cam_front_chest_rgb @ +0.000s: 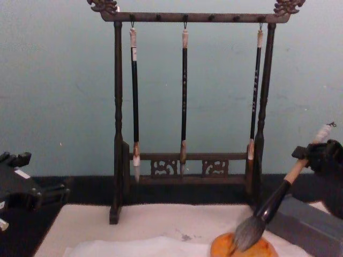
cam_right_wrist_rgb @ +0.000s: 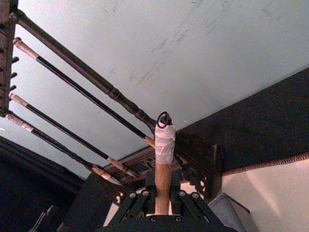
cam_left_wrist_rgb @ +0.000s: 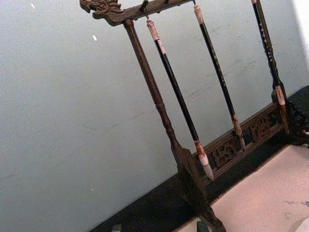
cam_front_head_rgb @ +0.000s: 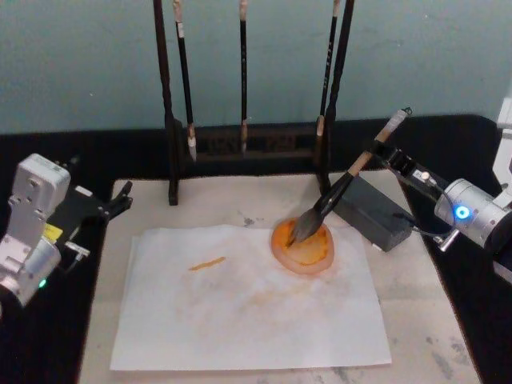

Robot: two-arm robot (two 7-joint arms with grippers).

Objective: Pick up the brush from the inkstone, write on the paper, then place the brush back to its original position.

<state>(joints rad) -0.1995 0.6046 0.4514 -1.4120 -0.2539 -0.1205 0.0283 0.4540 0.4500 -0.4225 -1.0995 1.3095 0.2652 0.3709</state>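
Observation:
The brush [cam_front_head_rgb: 346,180] leans steeply, its dark bristles [cam_front_chest_rgb: 246,233] resting in a round orange dish [cam_front_head_rgb: 304,244] at the far right edge of the paper [cam_front_head_rgb: 240,320]. My right gripper [cam_front_head_rgb: 379,150] is shut on the upper tan handle [cam_right_wrist_rgb: 163,181], just below the white-taped end [cam_front_chest_rgb: 323,131]. The dark grey rectangular inkstone [cam_front_head_rgb: 374,213] lies right behind the dish, under the handle. The white paper bears a short orange stroke [cam_front_head_rgb: 206,262]. My left gripper [cam_front_head_rgb: 120,202] sits parked at the mat's left edge, open and holding nothing.
A dark wooden rack [cam_front_chest_rgb: 185,17] stands at the back of the mat with three thin black brushes [cam_front_chest_rgb: 184,96] hanging from it. The cream felt mat [cam_front_head_rgb: 416,272] lies under the paper on a black tabletop [cam_front_head_rgb: 80,152]. A pale teal wall is behind.

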